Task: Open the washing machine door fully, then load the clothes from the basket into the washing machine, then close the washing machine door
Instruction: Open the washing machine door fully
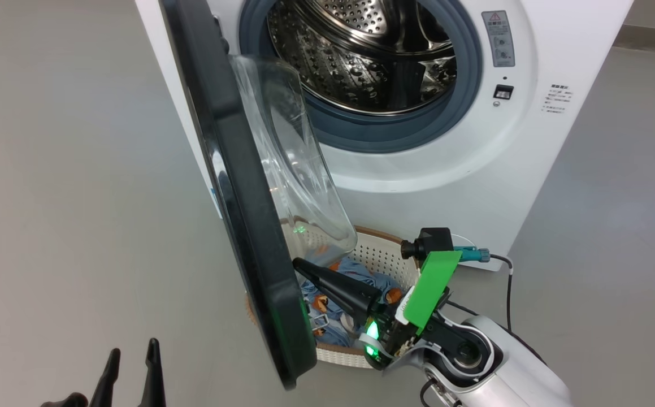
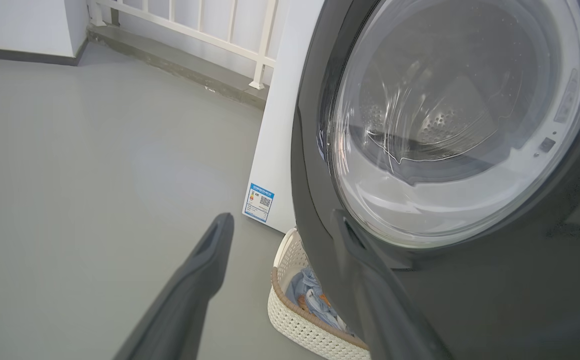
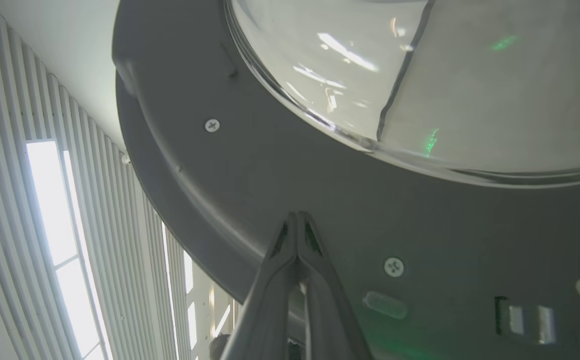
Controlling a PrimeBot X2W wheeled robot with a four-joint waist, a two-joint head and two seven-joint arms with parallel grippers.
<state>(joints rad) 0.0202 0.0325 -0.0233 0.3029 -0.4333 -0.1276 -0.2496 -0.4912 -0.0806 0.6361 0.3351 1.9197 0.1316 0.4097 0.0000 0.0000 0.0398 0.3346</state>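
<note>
Step 1 of 3 in progress: door opening.

The washing machine door is standing partly open. It is running edge-on down the left-centre of the head view, with its glass bowl bulging toward the washing machine. I am judging it as not yet fully swung back. The opening is wide enough to show the steel drum, which is looking empty.

My right end effector is reaching in at lower centre of the frame. Its fingers are pressed together with nothing between them, and the tip is pointing at the door's dark grey inner face below the glass. In the right wrist view the tip is sitting right at that face. I am reading this as a push, though I cannot confirm contact.

My left end effector is hanging at lower left, fingers spread wide, gripping nothing, apart from the door's outer side.

The basket is sitting on the floor just before the machine's front, beneath the door's lower edge. The clothes are lying inside it.

Remaining: finishing the swing, loading all the clothes, closing the door.
</note>
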